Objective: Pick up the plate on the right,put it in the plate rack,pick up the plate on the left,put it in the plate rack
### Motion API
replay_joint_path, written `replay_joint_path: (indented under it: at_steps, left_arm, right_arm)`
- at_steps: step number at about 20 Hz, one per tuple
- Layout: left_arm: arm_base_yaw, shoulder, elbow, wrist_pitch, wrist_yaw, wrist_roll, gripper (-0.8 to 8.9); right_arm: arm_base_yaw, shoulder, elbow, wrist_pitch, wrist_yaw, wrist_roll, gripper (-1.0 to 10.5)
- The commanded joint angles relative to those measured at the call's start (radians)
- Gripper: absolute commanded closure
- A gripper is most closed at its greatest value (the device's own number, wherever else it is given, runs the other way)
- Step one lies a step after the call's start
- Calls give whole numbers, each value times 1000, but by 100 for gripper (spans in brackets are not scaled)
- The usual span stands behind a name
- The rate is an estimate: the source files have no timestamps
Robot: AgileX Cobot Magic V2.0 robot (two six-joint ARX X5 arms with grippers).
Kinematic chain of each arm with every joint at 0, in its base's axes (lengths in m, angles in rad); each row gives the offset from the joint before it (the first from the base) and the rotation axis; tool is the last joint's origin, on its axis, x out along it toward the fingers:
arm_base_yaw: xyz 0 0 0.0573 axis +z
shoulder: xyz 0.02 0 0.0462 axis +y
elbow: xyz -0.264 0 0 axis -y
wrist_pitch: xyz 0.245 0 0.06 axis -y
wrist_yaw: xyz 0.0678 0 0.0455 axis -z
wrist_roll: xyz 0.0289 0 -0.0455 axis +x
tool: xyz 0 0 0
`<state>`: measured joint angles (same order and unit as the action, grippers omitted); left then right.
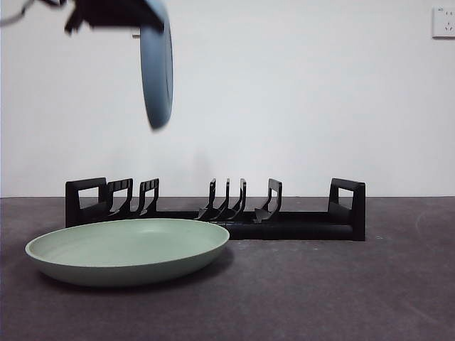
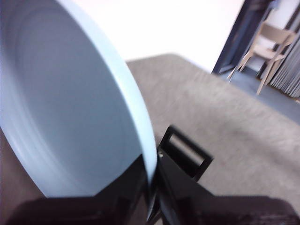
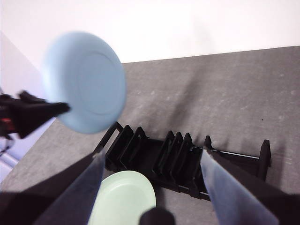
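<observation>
A light blue plate (image 1: 157, 67) hangs on edge high above the left end of the plate rack (image 1: 284, 227). My left gripper (image 1: 151, 25) is shut on its rim; the left wrist view shows the jaws (image 2: 151, 187) pinching the blue plate (image 2: 61, 108), with a looped rack handle (image 2: 185, 152) below. A pale green plate (image 1: 128, 249) lies flat on the table in front of the rack's left half. My right gripper (image 3: 152, 157) is open and empty, high above the rack (image 3: 178, 159). Its view also shows the blue plate (image 3: 84, 82) and the green plate (image 3: 124, 201).
The rack's prongs stand bare, with a handle at each end. A dark grey mat (image 1: 341, 291) covers the table. A white wall with a socket (image 1: 443, 21) stands behind. A chair (image 2: 269, 47) stands far off beyond the table.
</observation>
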<state>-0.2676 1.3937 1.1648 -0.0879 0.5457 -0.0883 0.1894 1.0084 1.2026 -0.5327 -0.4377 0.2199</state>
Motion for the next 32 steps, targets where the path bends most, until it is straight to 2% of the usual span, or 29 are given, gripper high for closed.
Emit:
replay_joint_path:
  at_steps: [1, 7, 16, 32]
  left_arm:
    - [12, 35, -5, 12, 2, 13, 822]
    - [22, 81, -5, -5, -24, 18, 822]
    - [22, 97, -5, -121, -47, 90, 822]
    - [21, 206, -5, -226, -59, 94, 813]
  right_arm:
    - [0, 0, -2, -4, 1, -11, 604]
    - [0, 0, -2, -19, 3, -23, 604]
    - [0, 8, -2, -19, 3, -27, 604]
    - [0, 34, -2, -22, 3, -30, 604]
